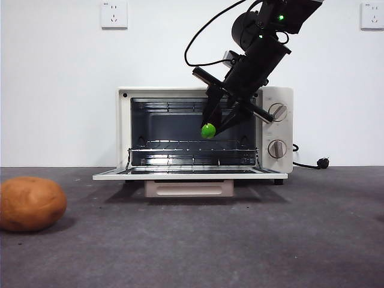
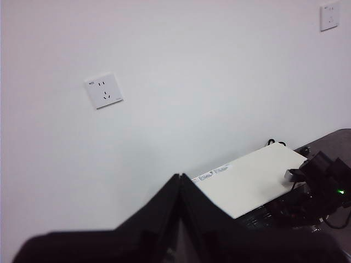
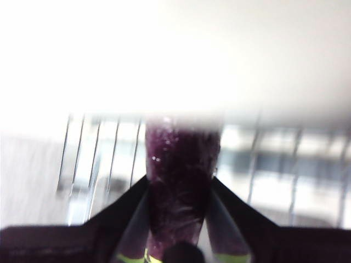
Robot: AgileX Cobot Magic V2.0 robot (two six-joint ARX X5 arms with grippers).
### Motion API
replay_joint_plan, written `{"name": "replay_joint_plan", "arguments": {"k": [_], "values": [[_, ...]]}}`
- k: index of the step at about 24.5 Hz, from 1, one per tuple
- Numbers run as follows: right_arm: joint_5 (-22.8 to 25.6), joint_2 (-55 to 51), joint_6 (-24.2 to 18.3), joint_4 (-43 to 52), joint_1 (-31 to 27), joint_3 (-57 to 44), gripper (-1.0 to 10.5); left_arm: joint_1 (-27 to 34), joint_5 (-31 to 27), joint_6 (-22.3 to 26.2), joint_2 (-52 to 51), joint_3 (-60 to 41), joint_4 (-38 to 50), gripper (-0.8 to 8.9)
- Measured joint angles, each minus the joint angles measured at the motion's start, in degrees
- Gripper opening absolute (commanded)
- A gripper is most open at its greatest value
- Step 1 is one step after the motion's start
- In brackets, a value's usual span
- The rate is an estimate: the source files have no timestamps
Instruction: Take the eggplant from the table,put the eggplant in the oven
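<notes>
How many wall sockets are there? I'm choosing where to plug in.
2: one wall socket high on the wall, above and left of the oven; the other at the top right corner.

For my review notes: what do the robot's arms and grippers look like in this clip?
Both are black. In the front view the right arm is boxy and matte, with small green indicator lights, a looping black cable and a silver-grey block near the wrist. The right gripper has two slim, tapering black jaws. The left gripper shows two plain black wedge-shaped jaws.
</notes>
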Motion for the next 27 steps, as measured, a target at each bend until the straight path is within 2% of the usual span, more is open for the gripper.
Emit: {"name": "replay_joint_plan", "arguments": {"k": [4,9,13,27], "values": [[3.7,0.0,0.2,0.5,-0.2,0.1,0.1,0.0,0.0,0.0,0.0,0.0,0.0,-0.05],[5.9,0.0,0.2,0.4,-0.1,0.1,3.5,0.0,0.0,0.0,0.0,0.0,0.0,-0.05],[7.7,0.0,0.3,0.9,-0.2,0.1,3.6,0.0,0.0,0.0,0.0,0.0,0.0,-0.05],[8.0,0.0,0.4,0.3,-0.3,0.1,3.6,0.0,0.0,0.0,0.0,-1.1,0.0,-0.05]]}}
